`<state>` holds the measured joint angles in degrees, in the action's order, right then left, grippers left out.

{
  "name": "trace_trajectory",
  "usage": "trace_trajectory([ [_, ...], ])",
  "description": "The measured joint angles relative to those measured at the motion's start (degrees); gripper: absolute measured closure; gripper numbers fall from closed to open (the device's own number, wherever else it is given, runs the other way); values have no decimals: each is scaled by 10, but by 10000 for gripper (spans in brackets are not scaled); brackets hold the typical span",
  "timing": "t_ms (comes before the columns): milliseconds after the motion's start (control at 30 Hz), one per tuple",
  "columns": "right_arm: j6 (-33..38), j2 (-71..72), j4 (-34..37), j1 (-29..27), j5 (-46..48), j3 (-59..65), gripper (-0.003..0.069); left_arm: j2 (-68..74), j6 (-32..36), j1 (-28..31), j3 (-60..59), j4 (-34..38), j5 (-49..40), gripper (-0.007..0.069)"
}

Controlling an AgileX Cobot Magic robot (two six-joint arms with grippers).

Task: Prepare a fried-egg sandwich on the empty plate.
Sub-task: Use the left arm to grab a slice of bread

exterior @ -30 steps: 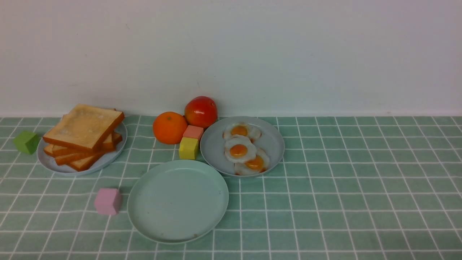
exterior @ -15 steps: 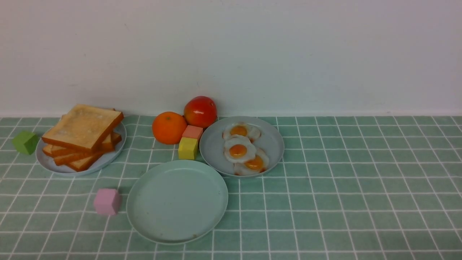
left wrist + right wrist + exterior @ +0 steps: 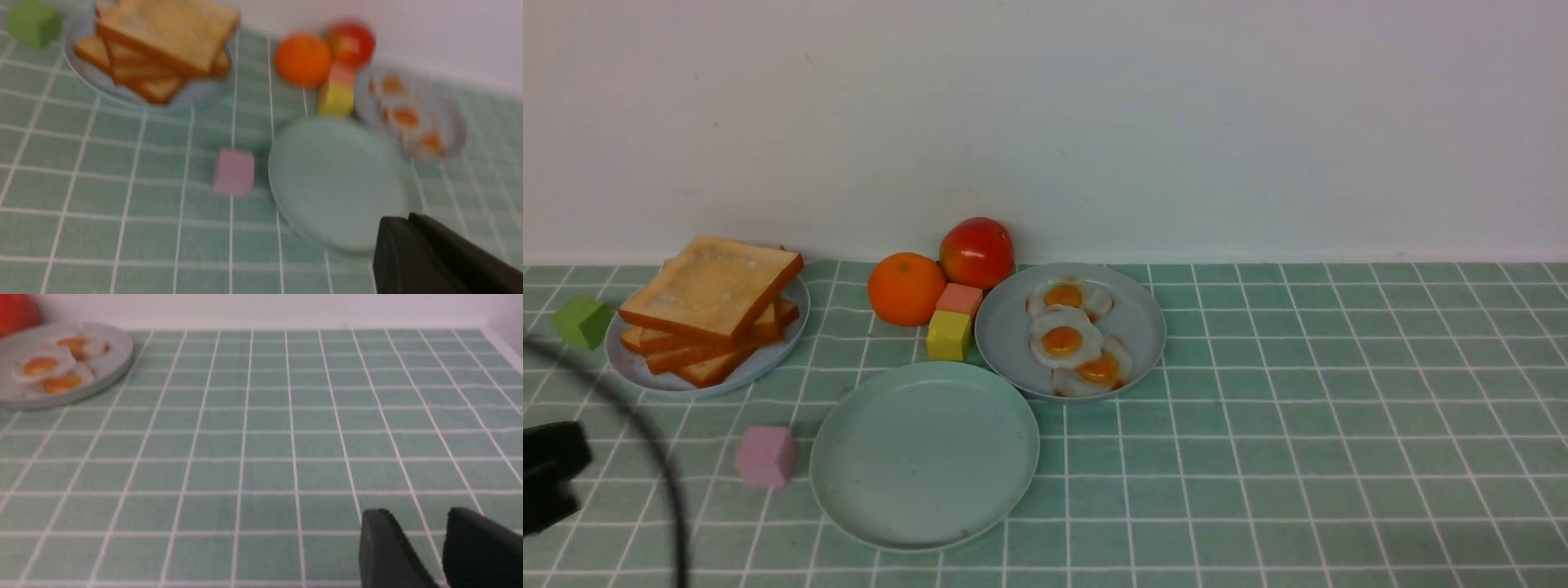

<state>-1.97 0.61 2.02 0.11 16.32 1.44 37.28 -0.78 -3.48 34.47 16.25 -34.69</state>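
Left arm (image 3: 547,478) entered | left gripper (image 3: 398,224) closed, empty | right gripper (image 3: 443,555) part open, empty | plate (image 3: 925,454) round, pale mint

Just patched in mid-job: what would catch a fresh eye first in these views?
The stack of toast slices on a grey-blue plate at back left, and three fried eggs on a second grey-blue plate at centre. In front of them lies the empty mint-green plate, with an orange and a red fruit by the wall behind.
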Motion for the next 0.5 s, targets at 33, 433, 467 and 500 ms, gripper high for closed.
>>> trace_trajectory([
  [33, -16, 0, 18, 0, -22, 0, 420, 26, 4, -6, 23, -7, -24, 599],
  [433, -158, 0, 165, 0, -271, 0, 420, 322, 2, -24, 229, -86, -81, 599],
  [467, -170, 0, 166, 0, -275, 0, 420, 341, -3, -24, 240, -94, -77, 599],
  [500, -185, 0, 163, 0, -273, 0, 420, 355, -7, -24, 250, -100, -73, 599],
])
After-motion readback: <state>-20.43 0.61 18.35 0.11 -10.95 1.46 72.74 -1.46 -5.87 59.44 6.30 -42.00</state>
